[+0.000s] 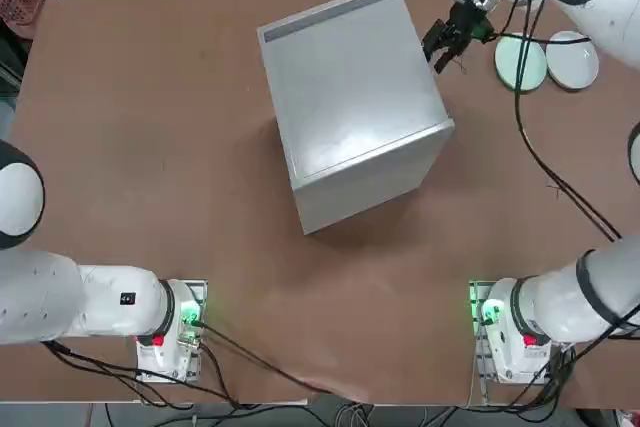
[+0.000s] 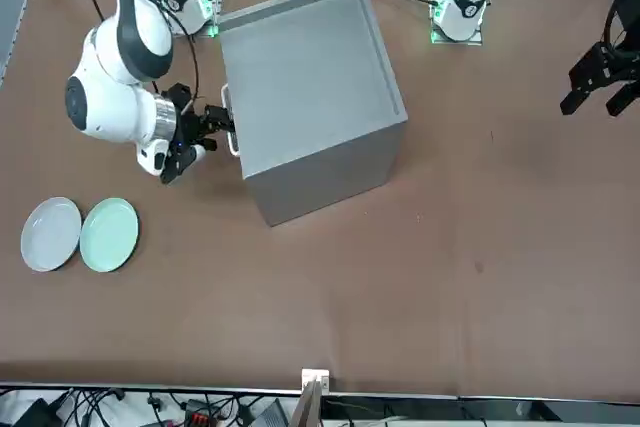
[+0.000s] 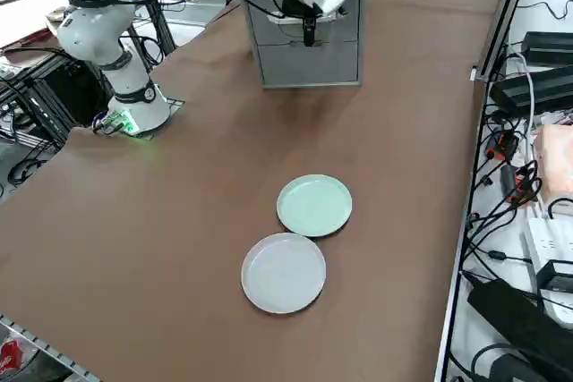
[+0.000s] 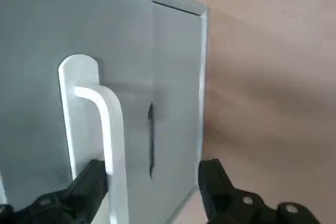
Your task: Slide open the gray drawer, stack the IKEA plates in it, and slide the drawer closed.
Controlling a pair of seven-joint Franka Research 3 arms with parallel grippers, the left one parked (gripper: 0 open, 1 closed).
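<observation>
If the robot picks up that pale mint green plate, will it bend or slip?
The small pale mint green plate looks rigid and shallow, so it probably won't bend. Its smooth surface and low rim may let it slip between the right gripper's open fingers.

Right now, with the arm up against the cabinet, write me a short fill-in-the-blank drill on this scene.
1. The drawer of the gray cabinet is ____.
2. The right gripper has its fingers open around the drawer's ____.
3. The green plate and the white plate lie side by side on the ____.

Missing words: closed; handle; table
</observation>
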